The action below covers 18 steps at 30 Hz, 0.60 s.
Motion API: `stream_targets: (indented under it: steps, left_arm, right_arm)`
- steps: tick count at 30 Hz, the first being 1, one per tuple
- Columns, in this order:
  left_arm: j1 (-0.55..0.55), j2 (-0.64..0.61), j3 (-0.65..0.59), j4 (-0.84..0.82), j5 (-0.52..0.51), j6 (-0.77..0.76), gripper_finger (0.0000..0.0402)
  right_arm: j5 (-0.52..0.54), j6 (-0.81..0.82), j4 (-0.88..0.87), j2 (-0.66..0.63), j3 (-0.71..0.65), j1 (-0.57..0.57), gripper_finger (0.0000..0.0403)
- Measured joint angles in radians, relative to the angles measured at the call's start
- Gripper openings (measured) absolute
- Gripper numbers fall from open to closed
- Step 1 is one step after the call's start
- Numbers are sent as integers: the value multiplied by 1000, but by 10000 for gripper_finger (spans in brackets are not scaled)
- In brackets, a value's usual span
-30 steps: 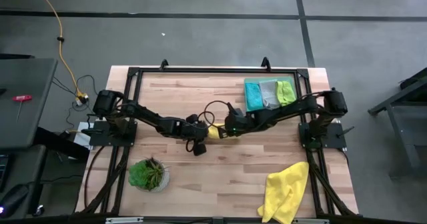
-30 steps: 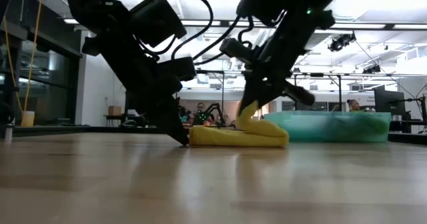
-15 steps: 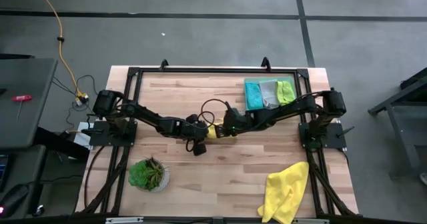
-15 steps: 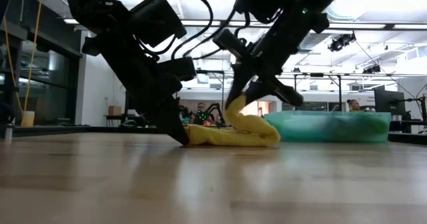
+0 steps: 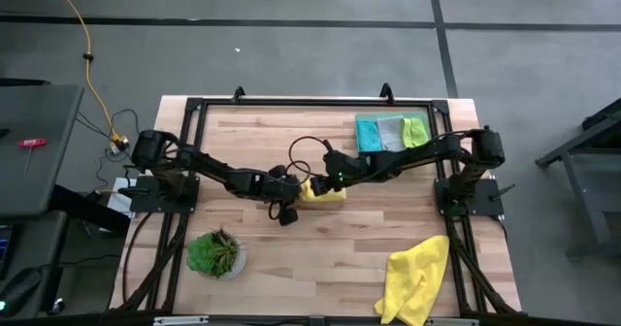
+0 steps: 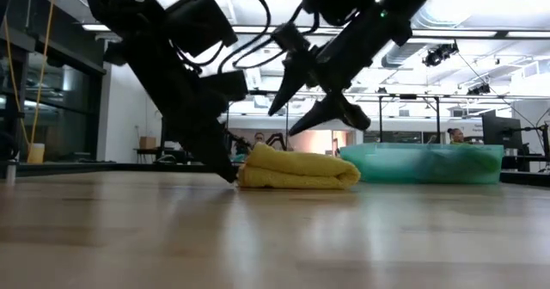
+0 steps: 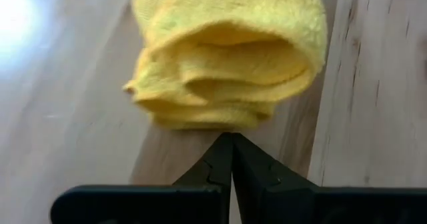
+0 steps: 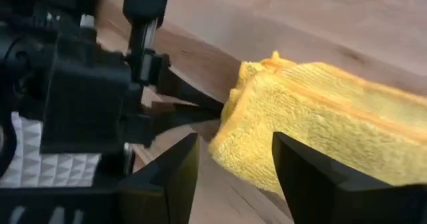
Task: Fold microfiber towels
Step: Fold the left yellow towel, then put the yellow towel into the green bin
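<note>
High view: the folded yellow towel (image 5: pixel 323 192) lies near the middle of the wooden table (image 5: pixel 291 258). The left gripper (image 5: pixel 294 191) sits at the towel's left edge. The right gripper (image 5: pixel 312 177) is over the towel's upper left part. Well to the right of the folded towel, 1 loose yellow towel (image 5: pixel 417 277) is crumpled at the table's front right corner. Behind and to the right of the folded towel, a green tray (image 5: pixel 392 136) holds 3 folded cloths: teal, pale grey and lime. A potted plant (image 5: pixel 214 253) stands to the front left of the folded towel.

Low view: the folded towel (image 6: pixel 297 169) rests flat on the table. The left gripper (image 6: pixel 230 178) has its tip down on the wood, touching the towel's left end. The right gripper (image 6: pixel 292 121) hangs above the towel with its 2 fingers spread and nothing between them, clear of the cloth.

Left wrist view: the left fingers (image 7: pixel 217 174) are pressed together, holding nothing, their tip right at the rolled edge of the folded towel (image 7: pixel 230 57).

Right wrist view: the right fingers (image 8: pixel 307 177) stand apart, empty, above the folded towel (image 8: pixel 320 127).
</note>
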Motion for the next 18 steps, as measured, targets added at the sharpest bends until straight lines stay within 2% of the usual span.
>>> stream_targets:
  steps: [3,7,11,15,18]
  left_arm:
    - [11,-75,0,-93,1,35,0]
    - [23,-195,0,-179,-6,129,0]
    - [36,-290,2,-172,-9,176,0]
    - [52,-321,3,-161,-17,148,0]
    - [58,-327,1,-165,-14,111,0]
  right_arm:
    - [-2,-58,-103,-63,0,-16,183]
    - [5,-104,-346,-148,0,-28,184]
    - [12,-89,-565,-195,-15,-30,184]
    - [14,-46,-563,-229,-112,-15,184]
    - [-13,-2,-438,-273,-207,-8,184]
